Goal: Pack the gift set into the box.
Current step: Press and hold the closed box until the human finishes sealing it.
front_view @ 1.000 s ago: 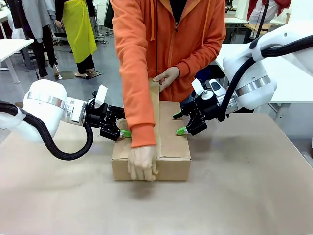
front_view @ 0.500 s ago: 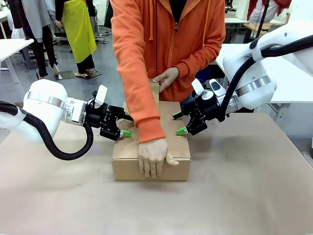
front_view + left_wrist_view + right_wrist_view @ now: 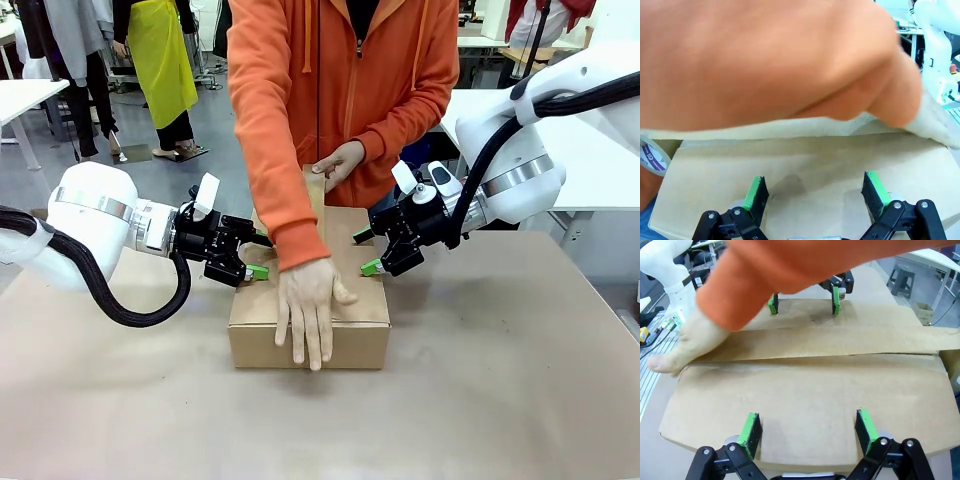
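Note:
The box (image 3: 355, 345) sits mid-table with its side flaps folded flat. A person in an orange hoodie presses one hand (image 3: 308, 305) on its top near the front edge. Their other hand (image 3: 338, 160) holds the tape roll at the far end. My left gripper (image 3: 256, 264) is open at the box's left top edge, its pads over the flap (image 3: 805, 165). At the right top edge my right gripper (image 3: 366, 252) is also open, over the other flap (image 3: 810, 390). The gift set is hidden.
Brown paper covers the table (image 3: 500, 400), with free room in front of the box and on both sides. A roll of tape (image 3: 649, 156) is held beyond one end of the box. White tables and other people stand farther back.
The person's hand has slid from the box's front face up onto its top and now lies flat there. Both grippers have stayed in place.

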`<action>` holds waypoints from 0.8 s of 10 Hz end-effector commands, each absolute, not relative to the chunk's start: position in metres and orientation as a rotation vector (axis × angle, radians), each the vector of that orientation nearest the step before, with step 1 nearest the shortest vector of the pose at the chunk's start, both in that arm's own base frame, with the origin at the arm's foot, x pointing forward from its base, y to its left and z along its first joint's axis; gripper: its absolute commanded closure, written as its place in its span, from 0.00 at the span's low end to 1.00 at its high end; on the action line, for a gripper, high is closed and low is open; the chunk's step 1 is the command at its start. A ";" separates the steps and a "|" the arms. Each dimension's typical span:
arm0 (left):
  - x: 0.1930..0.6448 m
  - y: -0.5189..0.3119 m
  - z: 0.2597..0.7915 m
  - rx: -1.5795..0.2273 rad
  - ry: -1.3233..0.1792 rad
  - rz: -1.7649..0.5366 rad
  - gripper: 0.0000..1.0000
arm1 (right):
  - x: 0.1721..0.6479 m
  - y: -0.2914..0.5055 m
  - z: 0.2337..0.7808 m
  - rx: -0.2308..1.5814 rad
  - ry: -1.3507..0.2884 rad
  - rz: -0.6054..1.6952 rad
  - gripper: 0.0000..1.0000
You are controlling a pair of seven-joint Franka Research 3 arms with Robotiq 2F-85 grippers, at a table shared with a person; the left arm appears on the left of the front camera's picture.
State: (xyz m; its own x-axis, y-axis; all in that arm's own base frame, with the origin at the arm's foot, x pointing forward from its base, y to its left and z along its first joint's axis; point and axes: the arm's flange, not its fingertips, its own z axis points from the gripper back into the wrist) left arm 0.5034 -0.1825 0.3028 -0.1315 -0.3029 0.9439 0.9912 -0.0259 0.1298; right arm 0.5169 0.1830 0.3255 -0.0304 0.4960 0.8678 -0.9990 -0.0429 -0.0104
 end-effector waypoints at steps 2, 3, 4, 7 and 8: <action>0.502 -0.182 0.301 -0.911 -1.081 -1.447 0.00 | 0.516 0.183 0.326 0.822 -0.814 1.455 0.00; 0.502 -0.182 0.301 -0.911 -1.081 -1.447 0.00 | 0.516 0.183 0.326 0.822 -0.814 1.455 0.00; 0.502 -0.182 0.301 -0.911 -1.081 -1.447 0.00 | 0.516 0.183 0.326 0.822 -0.814 1.455 0.00; 0.502 -0.182 0.301 -0.911 -1.081 -1.447 0.00 | 0.516 0.183 0.326 0.822 -0.814 1.455 0.00; 0.502 -0.182 0.301 -0.911 -1.081 -1.447 0.00 | 0.516 0.183 0.326 0.822 -0.814 1.455 0.00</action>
